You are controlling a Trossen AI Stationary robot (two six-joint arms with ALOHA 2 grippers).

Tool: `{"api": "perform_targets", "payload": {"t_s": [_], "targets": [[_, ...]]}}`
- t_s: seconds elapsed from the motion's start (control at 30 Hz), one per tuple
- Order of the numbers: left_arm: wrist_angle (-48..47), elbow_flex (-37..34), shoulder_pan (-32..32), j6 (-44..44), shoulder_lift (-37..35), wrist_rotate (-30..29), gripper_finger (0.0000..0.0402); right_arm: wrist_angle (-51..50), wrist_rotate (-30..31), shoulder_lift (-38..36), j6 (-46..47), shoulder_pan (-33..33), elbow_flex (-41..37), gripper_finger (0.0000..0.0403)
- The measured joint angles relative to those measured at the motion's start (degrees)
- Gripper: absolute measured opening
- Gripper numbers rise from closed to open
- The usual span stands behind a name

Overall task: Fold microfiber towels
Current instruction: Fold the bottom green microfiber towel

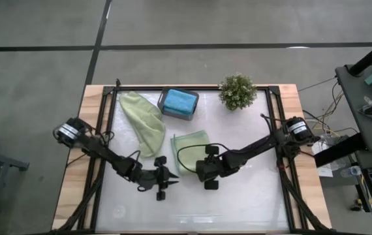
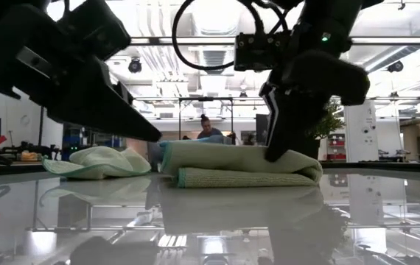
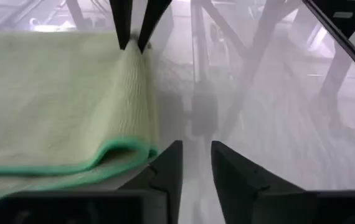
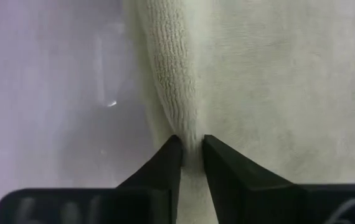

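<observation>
A folded light sage green towel (image 1: pixel 189 145) lies flat on the table. My right gripper (image 4: pixel 190 149) is shut on it at its near right end. My left gripper (image 3: pixel 196 168) stands low at the towel's near left corner (image 3: pixel 127 152), open a little, with nothing between its fingers. Its one finger is close beside that corner; I cannot tell whether they touch. A second sage green towel (image 1: pixel 140 117) lies crumpled at the far left. A teal-blue towel (image 1: pixel 178 101) rests folded in the dark grey tray (image 1: pixel 189 114). My right gripper pinches a raised ridge of the folded towel's near edge (image 4: pixel 187 124) between its two fingers, only at their tips. The fingers (image 3: pixel 123 31) come steeply from above, slanting in from the table's right. The towel's other parts lie flat on the table (image 2: pixel 239 177).
A bushy potted plant (image 1: pixel 237 91) stands at the far right, and the tray sits far centre. The glossy table top (image 1: pixel 238 202) lies bare toward the near edge. A dark frame (image 1: pixel 108 130) runs along the table's sides. Beyond the table a person (image 2: pixel 208 126) shows in the room.
</observation>
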Motion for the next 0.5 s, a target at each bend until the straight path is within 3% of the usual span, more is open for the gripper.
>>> {"api": "perform_targets", "payload": {"t_s": [0.33,0.5], "targets": [[1.68,8.27,0.09,0.51,11.59,-3.89,0.0009,-5.99,0.4,-2.86,2.32,2.98,0.62,0.0132],[1.5,7.78,0.13,0.35,12.14,-11.41,0.0001,-7.48,1.13,-4.28,3.26,4.04,-0.94,0.0156]]}}
